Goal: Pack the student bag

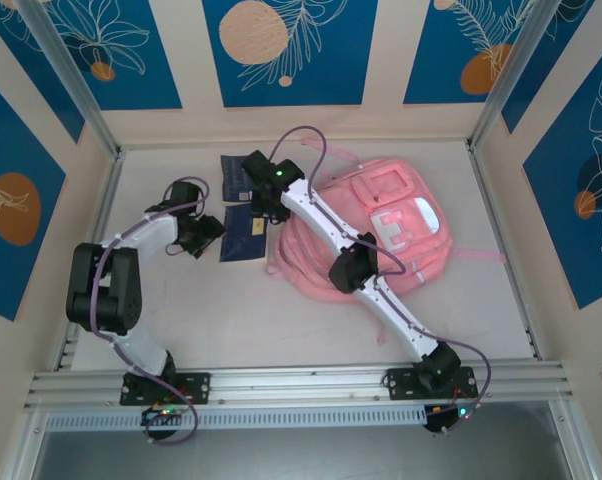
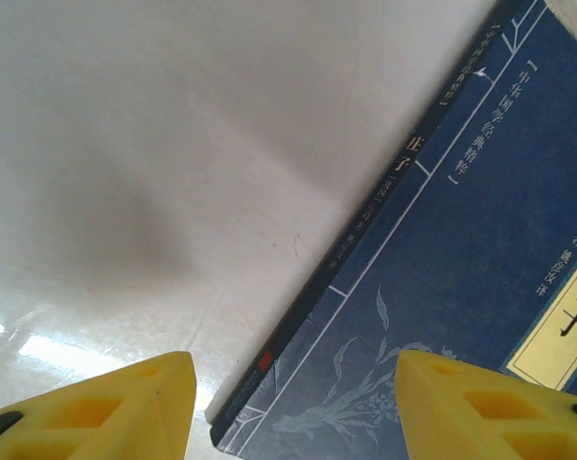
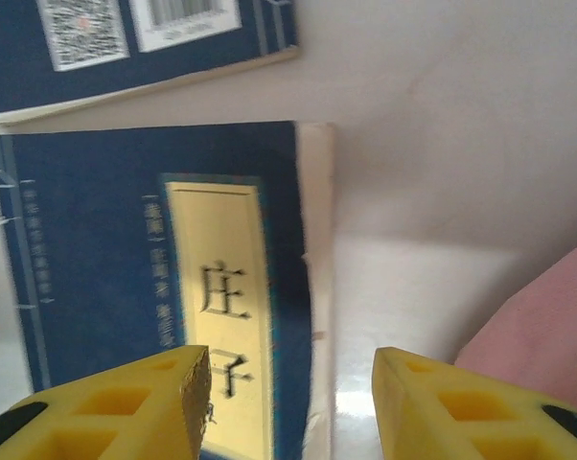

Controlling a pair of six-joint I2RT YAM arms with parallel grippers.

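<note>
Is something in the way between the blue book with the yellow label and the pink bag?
On the table, no: just a bare strip of it separates the book from the student bag. Above, though, the right arm stretches across the bag.

Far table (image 1: 161,165) crowded by books (image 1: 243,238) and student bag (image 1: 401,200).

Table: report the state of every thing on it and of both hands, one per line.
student bag, lying flat, front up.
near book, closed, flat, front cover up.
far book, closed, flat, back cover up.
left hand, open, holding nothing.
right hand, open, holding nothing.
</note>
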